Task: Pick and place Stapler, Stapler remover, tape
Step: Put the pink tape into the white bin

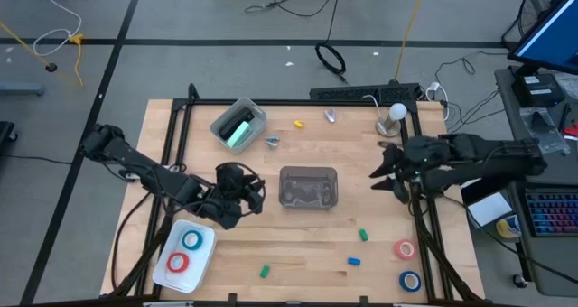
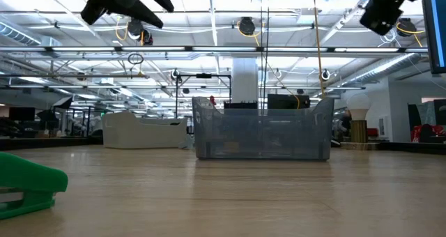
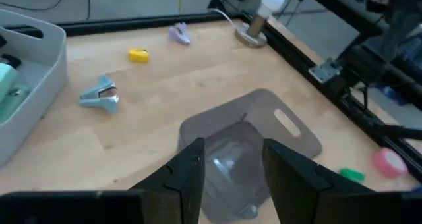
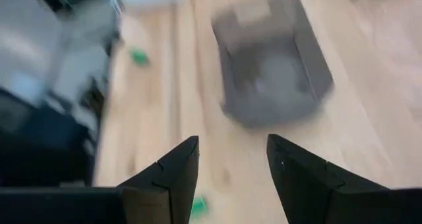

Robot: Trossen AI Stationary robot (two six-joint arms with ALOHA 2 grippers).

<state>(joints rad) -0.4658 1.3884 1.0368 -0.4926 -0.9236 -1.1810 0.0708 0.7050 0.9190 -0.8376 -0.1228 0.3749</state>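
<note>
The mint-green stapler [image 1: 237, 131] lies in a grey tray [image 1: 255, 114] at the far left of the table. A silvery stapler remover [image 1: 272, 143] [image 3: 100, 95] lies on the wood beside that tray, and a second one [image 1: 330, 116] lies farther back. A blue tape [image 1: 192, 240] and a red tape [image 1: 177, 262] lie flat in a white tray [image 1: 204, 253] at the near left. A pinkish-red tape [image 1: 404, 249] and a blue tape [image 1: 410, 280] lie on the table at the near right. My left gripper [image 1: 246, 194] [image 3: 231, 178] is open, just left of the clear bin [image 1: 308, 187]. My right gripper [image 1: 381, 169] [image 4: 232, 178] is open, raised to the right of the bin.
The clear bin [image 3: 254, 148] [image 2: 261, 129] stands at the table's middle. Small pieces lie on the wood: yellow [image 1: 299, 124], green [image 1: 365, 236], blue [image 1: 355, 261], green [image 1: 265, 272]. A lamp with a white bulb [image 1: 395, 115] stands at the far right.
</note>
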